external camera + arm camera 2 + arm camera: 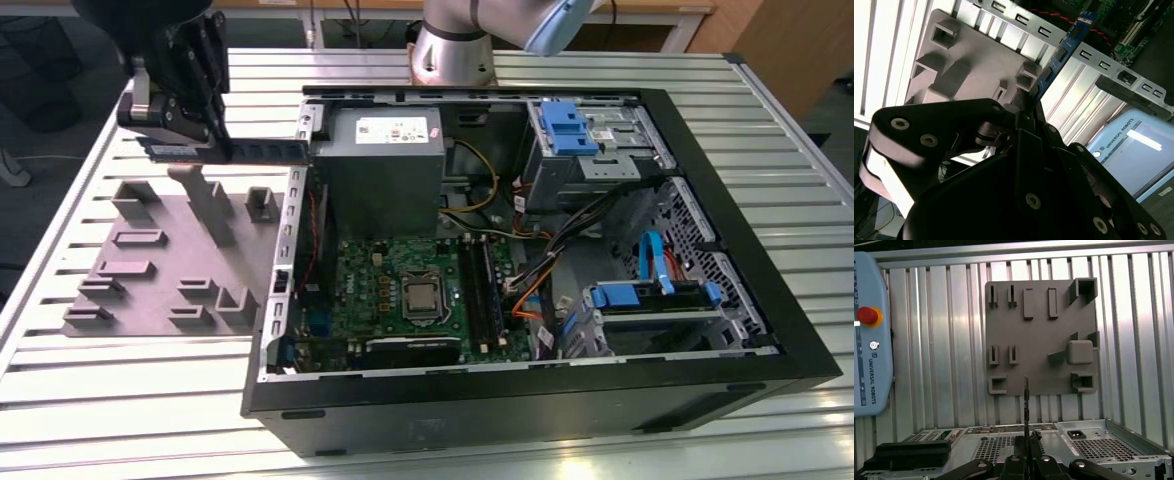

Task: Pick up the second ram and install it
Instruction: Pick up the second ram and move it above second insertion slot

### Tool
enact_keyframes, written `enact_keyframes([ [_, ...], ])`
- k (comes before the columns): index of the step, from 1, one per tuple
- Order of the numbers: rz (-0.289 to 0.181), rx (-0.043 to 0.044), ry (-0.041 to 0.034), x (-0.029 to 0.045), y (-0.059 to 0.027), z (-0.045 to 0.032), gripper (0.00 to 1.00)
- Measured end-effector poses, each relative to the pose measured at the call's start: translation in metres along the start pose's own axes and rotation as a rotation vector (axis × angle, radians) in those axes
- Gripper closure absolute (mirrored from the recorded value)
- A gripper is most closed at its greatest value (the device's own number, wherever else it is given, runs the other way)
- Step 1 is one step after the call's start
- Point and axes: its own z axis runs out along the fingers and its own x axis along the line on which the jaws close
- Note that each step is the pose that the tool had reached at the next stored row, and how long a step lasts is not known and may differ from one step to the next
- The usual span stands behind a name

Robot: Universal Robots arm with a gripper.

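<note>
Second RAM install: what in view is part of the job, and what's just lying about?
Job:
- second ram, clamped in the gripper
- black slots on the motherboard

Lying about:
- grey fixture plate
- teach pendant
- power supply
- blue drive caddies

The second ram point(256, 149): a thin, long stick, its blue board carrying dark chips in the second wrist view point(1061, 52), edge-on in the first wrist view point(1025, 400). It is clamped level in the gripper point(180, 140), raised above the grey plate point(160, 270), one end near the case point(534, 400).
</note>
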Motion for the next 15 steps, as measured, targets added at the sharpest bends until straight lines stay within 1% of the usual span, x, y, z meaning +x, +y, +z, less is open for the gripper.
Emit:
enact_keyframes([
  [10,0.000,-0.0001,0.0001,-0.0003,-0.0029,-0.0002,0.86],
  [15,0.000,-0.0001,0.0001,-0.0007,-0.0091,-0.0003,0.86],
])
